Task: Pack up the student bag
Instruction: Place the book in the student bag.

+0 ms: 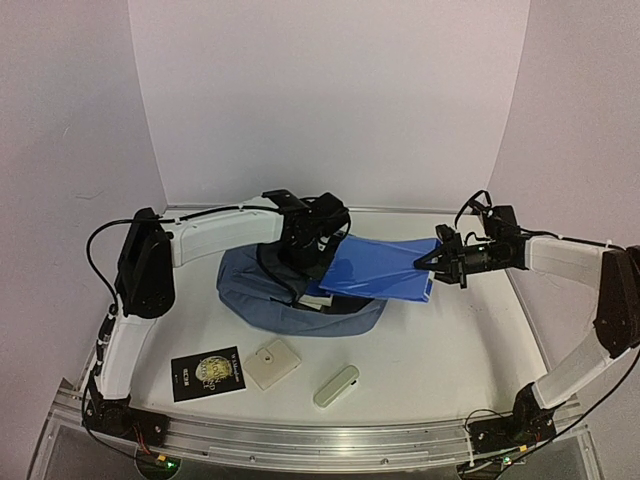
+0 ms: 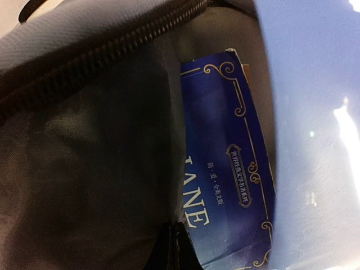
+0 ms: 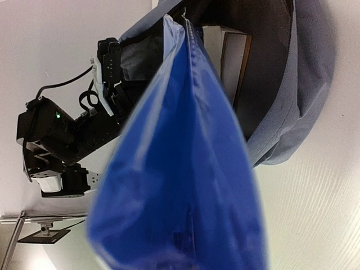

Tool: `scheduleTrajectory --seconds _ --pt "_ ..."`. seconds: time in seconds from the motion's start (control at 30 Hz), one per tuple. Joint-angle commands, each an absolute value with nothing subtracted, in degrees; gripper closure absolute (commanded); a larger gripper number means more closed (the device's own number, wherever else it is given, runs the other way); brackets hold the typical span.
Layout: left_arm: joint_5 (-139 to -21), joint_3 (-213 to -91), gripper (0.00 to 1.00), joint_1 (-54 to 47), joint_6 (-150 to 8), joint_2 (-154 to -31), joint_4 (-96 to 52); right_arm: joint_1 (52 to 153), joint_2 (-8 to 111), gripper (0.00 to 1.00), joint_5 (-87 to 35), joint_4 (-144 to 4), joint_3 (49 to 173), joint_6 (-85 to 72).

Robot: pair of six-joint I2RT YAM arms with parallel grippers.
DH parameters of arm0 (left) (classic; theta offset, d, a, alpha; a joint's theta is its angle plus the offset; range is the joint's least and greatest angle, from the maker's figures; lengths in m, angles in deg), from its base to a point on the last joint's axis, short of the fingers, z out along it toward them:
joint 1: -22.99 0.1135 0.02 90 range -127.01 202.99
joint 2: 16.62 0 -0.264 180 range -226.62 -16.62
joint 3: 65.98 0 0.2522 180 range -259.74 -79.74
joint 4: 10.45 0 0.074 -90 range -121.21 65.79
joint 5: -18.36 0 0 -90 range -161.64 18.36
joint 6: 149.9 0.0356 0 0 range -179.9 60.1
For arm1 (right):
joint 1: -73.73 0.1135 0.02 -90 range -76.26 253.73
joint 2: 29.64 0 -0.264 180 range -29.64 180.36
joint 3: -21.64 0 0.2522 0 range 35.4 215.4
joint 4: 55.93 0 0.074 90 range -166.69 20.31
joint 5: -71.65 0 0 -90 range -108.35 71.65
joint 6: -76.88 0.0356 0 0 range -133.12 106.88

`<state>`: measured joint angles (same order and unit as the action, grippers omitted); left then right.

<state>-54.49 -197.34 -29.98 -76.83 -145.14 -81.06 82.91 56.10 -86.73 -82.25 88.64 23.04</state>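
Our right gripper, right of centre in the top view, is clamped on the right edge of the blue notebook. The notebook's left end reaches the mouth of the student bag, which lies at frame centre. Our left gripper sits at that opening; its jaws are shut. Inside the bag lies a blue book lettered JANE. Lower left on the table lie a black booklet, a cream square and a pale oblong case.

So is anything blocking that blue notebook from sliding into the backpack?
Nothing visible blocks it. The right gripper holds the blue notebook with its far edge at the student bag's open mouth. A blue book marked JANE lies inside against one side, seemingly leaving room beside it.
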Motion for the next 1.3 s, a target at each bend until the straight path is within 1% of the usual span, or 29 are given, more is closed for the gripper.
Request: scheduleTrajectory --seconds 0.0,0.33,0.5,0.6,0.8,0.97,1.1,1.13,1.17,1.23,1.27 --pt "-52.6 -196.5 1.00 -29.7 -77.7 -137.2 -79.6 84.7 57.2 1.00 -87.3 -78.8 90.8 22.7" --pt "-53.2 -194.5 1.00 -29.1 -78.0 -132.6 -77.3 87.3 64.1 1.00 -85.0 -73.2 92.1 25.6" --pt "-55.3 -192.6 1.00 -29.0 -77.8 -131.5 -75.3 90.9 68.1 1.00 -83.9 -70.8 94.1 27.4" --pt "-57.5 -191.9 1.00 -29.1 -77.3 -131.4 -74.0 92.1 70.6 1.00 -82.9 -65.5 97.1 31.5" --pt "-58.2 -190.8 1.00 -29.1 -77.2 -131.1 -73.0 93.8 77.2 1.00 -78.7 -54.9 101.4 39.9" --pt "-58.4 -190.7 1.00 -29.1 -77.4 -131.2 -72.9 98.3 84.7 1.00 -76.4 -45.8 104.8 48.5" --pt "-58.7 -190.7 1.00 -28.7 -77.7 -131.0 -72.9 101.8 89.2 1.00 -75.6 -43.5 109.1 50.6" --pt "-58.8 -190.6 1.00 -28.7 -77.8 -131.0 -72.9 102.0 89.7 0.98 -75.3 -43.6 110.1 50.7" --pt "-58.9 -190.5 1.00 -28.6 -77.9 -131.0 -72.9 102.1 90.1 0.90 -75.1 -43.7 110.9 51.0" --pt "-59.1 -190.2 1.00 -28.4 -78.1 -130.7 -72.7 101.7 89.4 0.67 -75.1 -44.3 110.8 50.9" --pt "-59.2 -190.0 1.00 -28.4 -78.2 -130.5 -72.6 101.3 88.4 0.59 -74.9 -44.8 110.1 50.3"
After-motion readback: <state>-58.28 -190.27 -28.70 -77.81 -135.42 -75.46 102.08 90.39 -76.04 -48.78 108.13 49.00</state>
